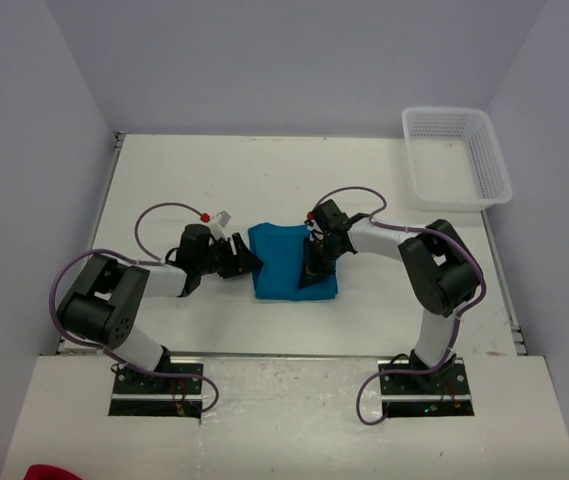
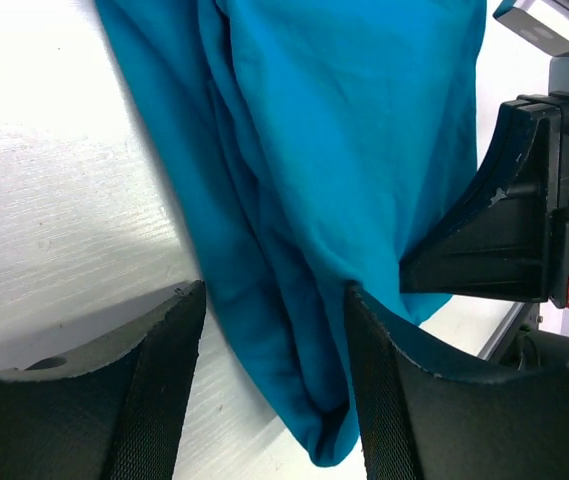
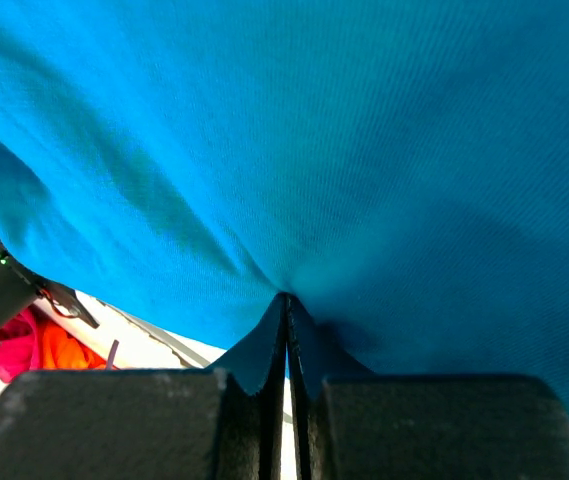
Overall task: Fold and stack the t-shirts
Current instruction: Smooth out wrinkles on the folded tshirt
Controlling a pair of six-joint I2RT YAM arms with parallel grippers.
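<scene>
One teal-blue t-shirt lies folded into a small rectangle in the middle of the table. My left gripper is low at its left edge and stands open. In the left wrist view the shirt's folded edge runs between the spread fingers of the left gripper, which do not squeeze it. My right gripper points down onto the right half of the shirt. In the right wrist view its jaws are shut together, with the tips pressed into the cloth, which dimples around them.
A white mesh basket stands at the table's back right corner. A bit of red cloth shows at the bottom left, off the table. Grey walls close in the table on three sides. The right gripper's black finger shows in the left wrist view.
</scene>
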